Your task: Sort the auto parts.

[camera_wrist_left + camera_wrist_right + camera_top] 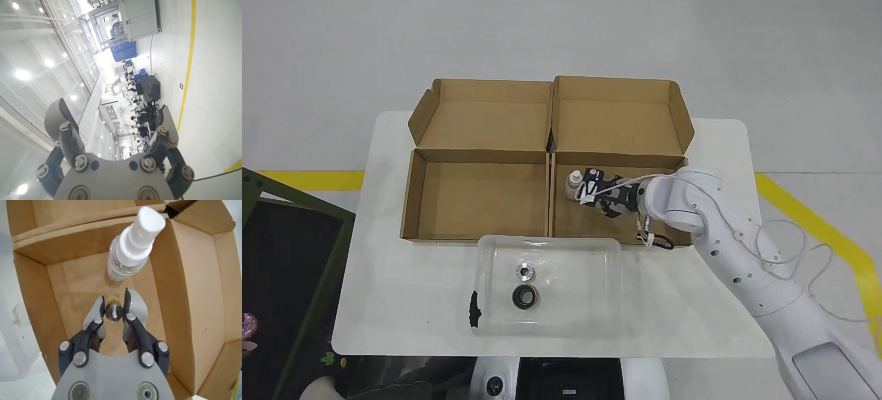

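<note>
The right gripper (114,300) is clamping a metal part (113,314) above the right-hand cardboard box (198,285), beside an upright spray bottle (130,256). The left gripper (113,108) is standing with its fingers wide apart. A silver ring (527,271) and a black ring (526,296) are lying in the clear tray (592,295).

Steel threaded part (112,313) held above cardboard box (189,294), silver ring (526,271), black ring (525,295) (both flat) in tray (587,285)

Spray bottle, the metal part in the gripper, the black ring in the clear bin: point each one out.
spray bottle (137,242), right wrist view, on its white pump neck.
metal part (113,312), right wrist view, on its steel body.
black ring (518,297), top view, on its dark band.
</note>
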You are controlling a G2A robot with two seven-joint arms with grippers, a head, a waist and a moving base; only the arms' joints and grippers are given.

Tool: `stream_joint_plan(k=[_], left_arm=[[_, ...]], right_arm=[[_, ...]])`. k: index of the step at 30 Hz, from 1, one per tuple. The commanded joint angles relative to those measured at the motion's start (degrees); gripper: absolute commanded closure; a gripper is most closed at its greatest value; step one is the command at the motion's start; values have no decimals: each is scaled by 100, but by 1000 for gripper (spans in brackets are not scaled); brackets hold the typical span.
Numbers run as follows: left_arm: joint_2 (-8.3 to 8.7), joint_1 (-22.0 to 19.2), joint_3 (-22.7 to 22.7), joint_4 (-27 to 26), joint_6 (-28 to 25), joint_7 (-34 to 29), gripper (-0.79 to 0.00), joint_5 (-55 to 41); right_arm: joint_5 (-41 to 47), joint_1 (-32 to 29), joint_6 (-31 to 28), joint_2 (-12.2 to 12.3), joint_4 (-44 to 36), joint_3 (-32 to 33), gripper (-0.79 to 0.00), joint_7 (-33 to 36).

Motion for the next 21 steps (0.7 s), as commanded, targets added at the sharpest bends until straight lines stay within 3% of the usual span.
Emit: stream_joint_plan(k=[1, 7, 12, 15, 21], left_arm=[[0, 0, 0, 0, 0, 0, -785, 0], [0, 0, 0, 0, 0, 0, -785, 0], [0, 0, 0, 0, 0, 0, -785, 0], [0, 0, 0, 0, 0, 0, -785, 0], [0, 0, 0, 0, 0, 0, -785, 0]], right_arm=[[-61, 20, 54, -13, 21, -45, 0, 75], [-204, 93, 175, -74, 96, -225, 0, 233], [-251, 96, 188, -100, 104, -280, -308, 228], [-260, 95, 184, -105, 100, -273, -360, 233], [-146, 2, 112, -63, -87, -81, -391, 141]])
